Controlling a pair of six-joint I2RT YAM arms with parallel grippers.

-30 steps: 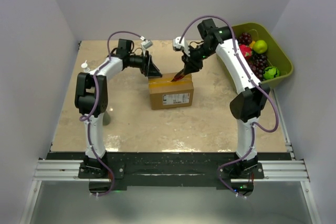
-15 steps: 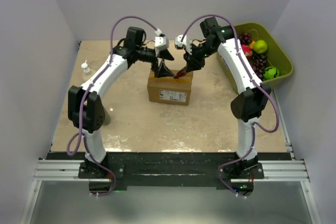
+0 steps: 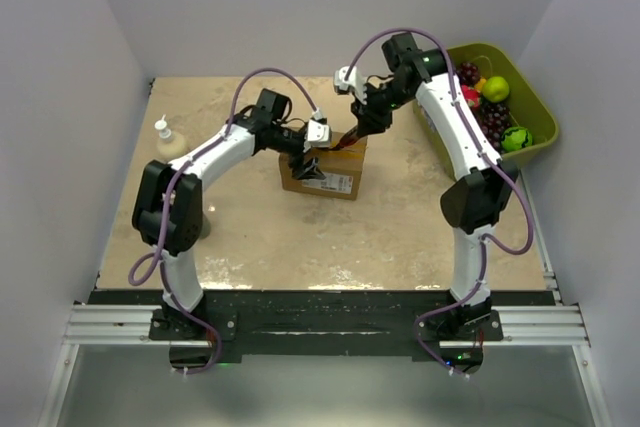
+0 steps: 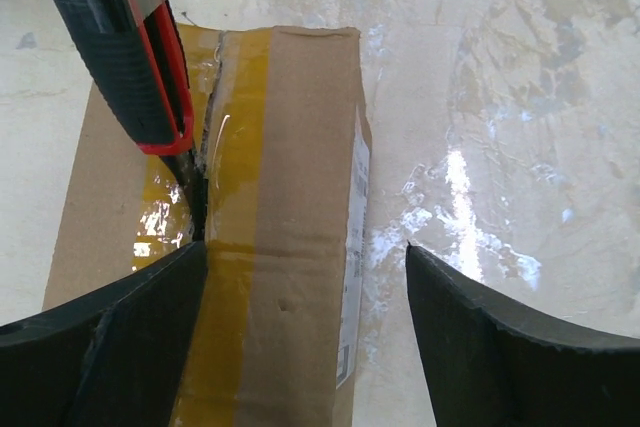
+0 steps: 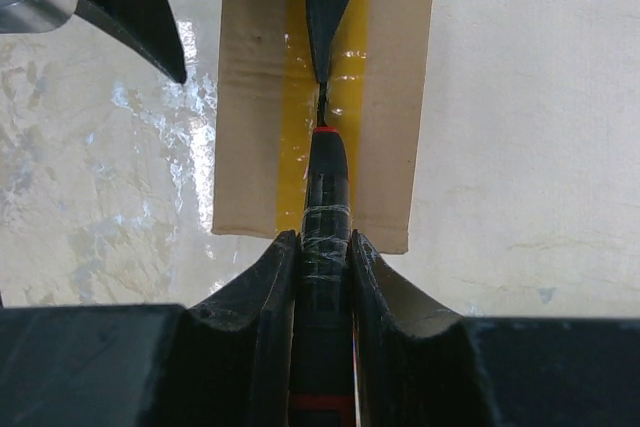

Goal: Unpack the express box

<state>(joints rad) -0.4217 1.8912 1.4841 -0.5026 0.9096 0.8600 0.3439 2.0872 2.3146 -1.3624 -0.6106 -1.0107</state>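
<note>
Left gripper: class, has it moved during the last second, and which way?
Yes. The left gripper has swung right, away from the bottle, and down the view, ending over the express box.

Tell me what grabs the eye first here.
The red-and-black utility knife, clamped in the right tool, has its blade on the yellow tape seam atop the express box at table centre. The left tool hangs open over the same box; a green fruit bin sits at the far right.

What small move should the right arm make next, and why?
Probably draw the knife along the yellow tape toward the left gripper: the right gripper holds its blade in the seam of the express box, and the tape ahead looks uncut.
</note>
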